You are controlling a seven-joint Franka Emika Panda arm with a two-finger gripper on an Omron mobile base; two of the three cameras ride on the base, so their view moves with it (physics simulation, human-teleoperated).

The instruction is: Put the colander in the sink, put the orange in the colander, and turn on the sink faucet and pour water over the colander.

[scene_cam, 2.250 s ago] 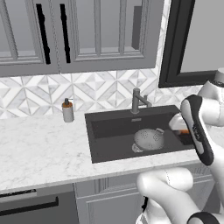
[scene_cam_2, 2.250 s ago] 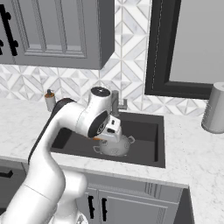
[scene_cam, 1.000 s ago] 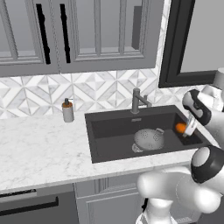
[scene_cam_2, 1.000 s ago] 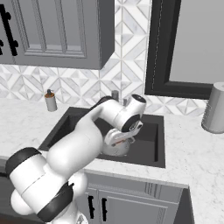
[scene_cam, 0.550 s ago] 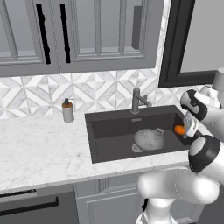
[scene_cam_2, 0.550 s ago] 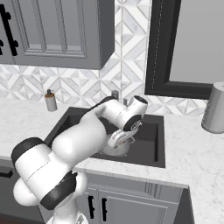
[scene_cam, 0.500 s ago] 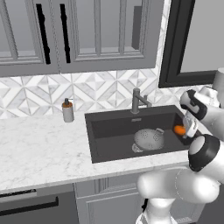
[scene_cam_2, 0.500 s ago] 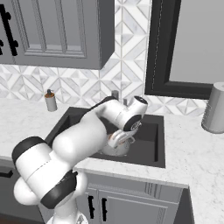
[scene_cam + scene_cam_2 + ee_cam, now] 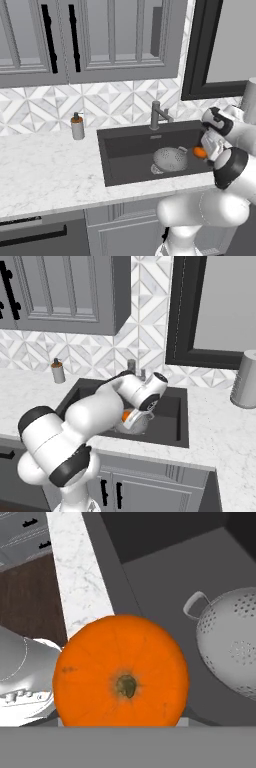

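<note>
The orange (image 9: 199,152) is held in my gripper (image 9: 204,151), which is shut on it above the right end of the sink (image 9: 128,150). In the hand view the orange (image 9: 120,672) is large in the foreground and hides the fingertips. The silver colander (image 9: 170,159) sits on the sink floor just left of the orange, apart from it; its perforated wall and one loop handle show as the colander (image 9: 231,646). From the right side, the orange (image 9: 126,415) hangs over the colander (image 9: 137,427), partly behind my arm. The faucet (image 9: 157,115) stands behind the basin with no water running.
A soap dispenser (image 9: 77,126) stands on the marble counter (image 9: 45,165) left of the sink. A grey canister (image 9: 245,379) is on the counter at the far right. Wall cabinets hang above, and a dark window frame is at the back right.
The arm has carried the orange a little left and down, from the sink's right edge toward the colander. The colander and faucet have not moved.
</note>
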